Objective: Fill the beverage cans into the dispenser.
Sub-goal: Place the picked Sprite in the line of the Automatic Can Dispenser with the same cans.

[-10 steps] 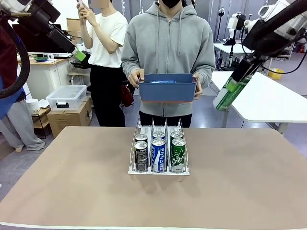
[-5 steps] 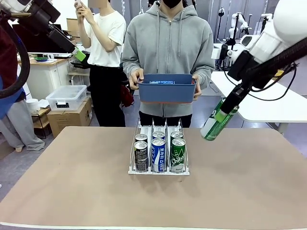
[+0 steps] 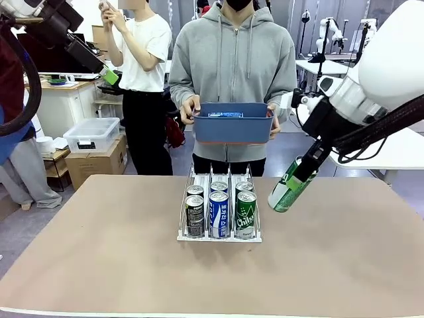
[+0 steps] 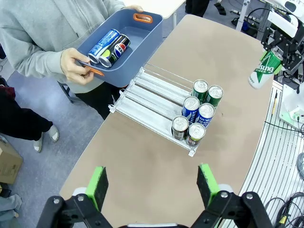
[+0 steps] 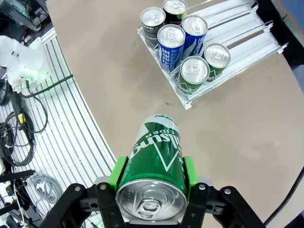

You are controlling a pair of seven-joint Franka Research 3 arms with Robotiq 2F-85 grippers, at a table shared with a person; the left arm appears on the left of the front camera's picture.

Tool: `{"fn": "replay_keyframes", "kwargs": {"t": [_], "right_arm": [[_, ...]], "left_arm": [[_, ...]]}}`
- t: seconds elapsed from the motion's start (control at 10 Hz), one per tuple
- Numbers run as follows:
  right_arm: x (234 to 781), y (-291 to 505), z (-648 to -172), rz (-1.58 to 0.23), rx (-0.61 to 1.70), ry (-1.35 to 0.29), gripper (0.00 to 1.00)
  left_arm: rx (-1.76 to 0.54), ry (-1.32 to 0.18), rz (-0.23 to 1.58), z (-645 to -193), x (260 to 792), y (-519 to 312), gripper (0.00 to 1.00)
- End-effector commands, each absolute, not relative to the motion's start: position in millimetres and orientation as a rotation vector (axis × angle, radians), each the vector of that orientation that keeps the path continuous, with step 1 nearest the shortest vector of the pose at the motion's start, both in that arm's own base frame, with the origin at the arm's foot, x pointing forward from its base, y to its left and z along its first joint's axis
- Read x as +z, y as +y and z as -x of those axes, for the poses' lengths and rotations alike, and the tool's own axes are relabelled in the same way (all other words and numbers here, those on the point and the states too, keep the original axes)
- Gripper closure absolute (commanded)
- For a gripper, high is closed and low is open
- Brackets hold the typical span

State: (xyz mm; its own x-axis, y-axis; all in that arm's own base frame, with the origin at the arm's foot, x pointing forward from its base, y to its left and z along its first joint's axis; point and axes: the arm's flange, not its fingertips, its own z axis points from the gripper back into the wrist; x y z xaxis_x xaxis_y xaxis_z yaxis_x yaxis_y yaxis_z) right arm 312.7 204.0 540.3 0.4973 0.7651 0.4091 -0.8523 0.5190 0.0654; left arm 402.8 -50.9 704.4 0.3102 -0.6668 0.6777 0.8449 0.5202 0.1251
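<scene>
Your right pincer (image 3: pixel 299 171) clamped on slim green drink can (image 3: pixel 285 192), tilted in air right of white wire three-lane dispenser (image 3: pixel 219 239). Six cans (image 3: pixel 218 213) fill front, so rear loading looks likely. Your left pincer (image 4: pixel 152 184) apart, idle. Person holds blue plastic bin (image 3: pixel 232 129) of spares (image 4: pixel 110 43).

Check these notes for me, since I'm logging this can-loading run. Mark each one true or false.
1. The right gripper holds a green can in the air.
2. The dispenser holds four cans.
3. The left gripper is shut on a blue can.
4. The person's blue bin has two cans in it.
1. True. The right gripper is shut on a tilted green can above the table.
2. False. The dispenser holds six cans, two in each lane.
3. False. The left gripper is open and empty.
4. True. The person holds the blue bin; a blue-and-white can and a dark can lie in it.
</scene>
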Motion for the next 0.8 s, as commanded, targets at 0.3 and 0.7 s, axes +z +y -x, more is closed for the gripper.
{"fn": "replay_keyframes", "kwargs": {"t": [0.3, 0.7], "right_arm": [[547.1, 202.7, -311.8, -0.279, 0.998, -0.347, 0.42], [533.1, 208.0, -317.7, -0.274, 0.954, -0.368, 0.42]], "left_arm": [[-1.007, -0.748, 0.271, -403.5, 704.1, -49.0, 0.00], [-1.007, -0.748, 0.271, -403.5, 704.1, -49.0, 0.00]]}}
